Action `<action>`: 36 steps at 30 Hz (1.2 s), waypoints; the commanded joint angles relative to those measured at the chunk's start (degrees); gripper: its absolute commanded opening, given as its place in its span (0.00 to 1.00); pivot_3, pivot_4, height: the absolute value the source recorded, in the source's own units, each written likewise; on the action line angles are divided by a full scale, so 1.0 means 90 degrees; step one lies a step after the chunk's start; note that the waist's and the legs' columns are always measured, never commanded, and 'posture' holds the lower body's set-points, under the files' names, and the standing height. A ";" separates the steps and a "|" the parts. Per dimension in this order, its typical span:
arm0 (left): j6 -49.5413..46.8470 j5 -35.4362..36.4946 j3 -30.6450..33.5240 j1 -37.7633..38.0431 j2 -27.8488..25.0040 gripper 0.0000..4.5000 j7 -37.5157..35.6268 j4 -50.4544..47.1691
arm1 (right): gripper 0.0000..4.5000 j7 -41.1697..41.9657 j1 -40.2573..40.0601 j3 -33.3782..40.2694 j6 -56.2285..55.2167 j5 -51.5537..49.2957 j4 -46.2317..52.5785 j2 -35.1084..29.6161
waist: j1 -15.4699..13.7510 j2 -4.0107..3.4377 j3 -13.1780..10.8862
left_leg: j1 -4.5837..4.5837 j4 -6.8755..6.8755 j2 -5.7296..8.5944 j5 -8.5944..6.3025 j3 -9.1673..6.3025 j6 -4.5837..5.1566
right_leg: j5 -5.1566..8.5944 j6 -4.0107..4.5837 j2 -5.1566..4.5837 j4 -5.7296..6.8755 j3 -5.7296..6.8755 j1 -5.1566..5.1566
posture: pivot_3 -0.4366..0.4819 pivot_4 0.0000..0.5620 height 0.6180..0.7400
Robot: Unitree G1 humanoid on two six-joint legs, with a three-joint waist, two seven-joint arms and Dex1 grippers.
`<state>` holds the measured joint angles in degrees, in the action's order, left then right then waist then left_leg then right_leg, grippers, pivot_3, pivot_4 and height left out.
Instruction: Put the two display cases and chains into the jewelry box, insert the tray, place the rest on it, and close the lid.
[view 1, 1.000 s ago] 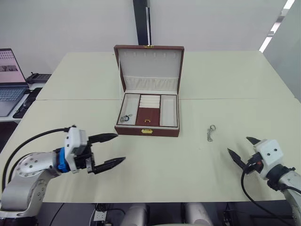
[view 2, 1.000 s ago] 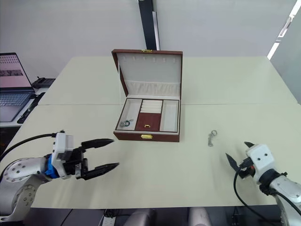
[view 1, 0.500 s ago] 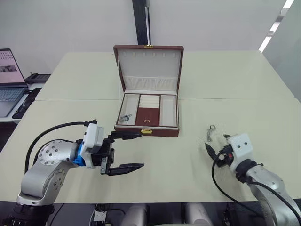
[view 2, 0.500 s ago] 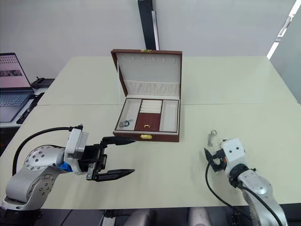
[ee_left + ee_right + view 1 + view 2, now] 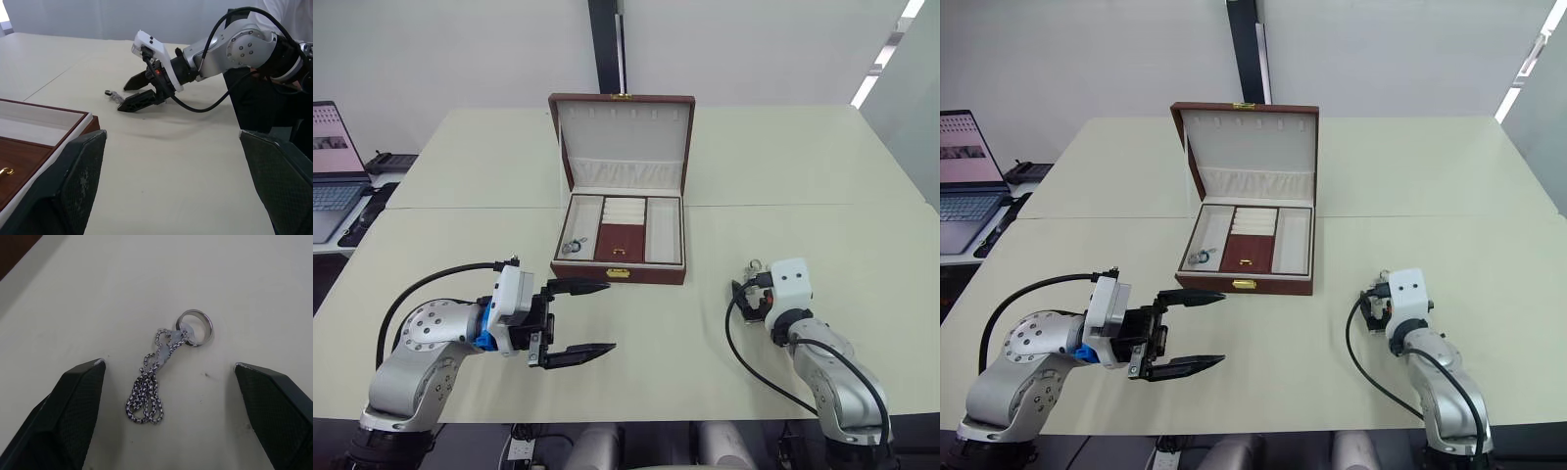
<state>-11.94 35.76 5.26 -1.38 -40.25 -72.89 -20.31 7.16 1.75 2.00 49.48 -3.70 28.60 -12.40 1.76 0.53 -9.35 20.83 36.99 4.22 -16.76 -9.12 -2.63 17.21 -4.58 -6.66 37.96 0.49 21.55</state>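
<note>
Silver trinket (image 5: 166,363) is lying on the desk (image 5: 705,333) between the spread fingers of the right hand (image 5: 139,92), needing a centred pinch; left hand (image 5: 578,318) is gaping empty.

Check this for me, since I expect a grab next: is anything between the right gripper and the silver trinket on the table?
Nothing visible. The trinket lies on bare table, framed between the open fingers of the right gripper, with no other object between them.
</note>
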 commanded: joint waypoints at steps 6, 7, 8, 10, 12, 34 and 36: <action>0.0227 -0.0084 -0.0024 0.0078 0.0064 1.00 0.0063 -0.0030 | 0.56 -0.0136 0.0090 -0.0092 0.0214 0.0077 -0.0090 0.0033 | 0.0000 0.0000 0.0001 | 0.0000 0.0000 0.0000 0.0000 -0.0001 0.0000 | 0.0000 0.0000 0.0000 0.0000 0.0001 0.0000 | 0.48 0.27 1.00; 0.0244 -0.0090 -0.0034 0.0085 0.0067 1.00 0.0064 -0.0020 | 0.51 -0.0138 0.0107 -0.0100 0.0213 0.0085 -0.0106 0.0025 | 0.0000 0.0000 0.0001 | 0.0000 0.0000 0.0000 0.0000 -0.0001 0.0000 | 0.0000 0.0000 0.0000 0.0000 0.0001 0.0000 | 0.48 0.27 1.00; 0.0257 -0.0099 -0.0044 0.0089 0.0068 1.00 0.0063 -0.0009 | 0.46 -0.0137 0.0125 -0.0100 0.0214 0.0090 -0.0124 0.0013 | 0.0000 0.0000 0.0001 | 0.0000 0.0000 0.0000 0.0000 -0.0001 0.0000 | 0.0000 0.0000 0.0000 0.0001 0.0001 -0.0001 | 0.48 0.27 1.00; 0.0276 -0.0115 -0.0059 0.0090 0.0071 1.00 0.0060 0.0010 | 0.36 -0.0134 0.0144 -0.0087 0.0220 0.0088 -0.0149 -0.0004 | 0.0001 0.0001 0.0002 | 0.0000 0.0001 0.0001 0.0000 -0.0001 0.0000 | 0.0000 0.0000 0.0000 0.0000 0.0001 -0.0002 | 0.48 0.27 1.00; 0.0292 -0.0135 -0.0072 0.0081 0.0076 1.00 0.0057 0.0039 | 0.25 -0.0137 0.0146 -0.0066 0.0235 0.0074 -0.0161 -0.0021 | 0.0002 0.0000 0.0002 | 0.0000 0.0001 0.0001 0.0000 -0.0001 0.0000 | 0.0000 0.0000 0.0000 0.0000 0.0001 -0.0001 | 0.48 0.27 1.00; 0.0281 0.0043 0.0093 0.0216 0.0189 1.00 0.0422 -0.0025 | 0.00 0.1215 0.0168 -0.0407 -0.0554 -0.0230 0.1041 -0.1250 | 0.0007 0.0000 0.0001 | 0.0000 0.0000 -0.0001 0.0000 0.0000 0.0001 | 0.0000 0.0000 0.0001 0.0000 0.0001 0.0000 | 0.48 0.27 1.00; 0.0266 0.0070 0.0110 0.0234 0.0188 1.00 0.0490 -0.0058 | 0.00 0.1381 0.0373 -0.0535 -0.0540 -0.0325 0.1165 -0.1344 | 0.0008 0.0000 0.0001 | 0.0001 0.0000 -0.0001 -0.0001 0.0000 0.0001 | 0.0000 0.0000 0.0001 0.0000 0.0001 0.0000 | 0.48 0.27 1.00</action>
<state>-9.70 35.32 4.75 0.77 -38.72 -69.13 -18.77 18.39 3.60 -2.40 45.85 -5.85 35.63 -24.14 1.83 0.52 -9.34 20.84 37.00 4.21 -16.77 -9.12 -2.62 17.21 -4.58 -6.65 37.96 0.50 21.55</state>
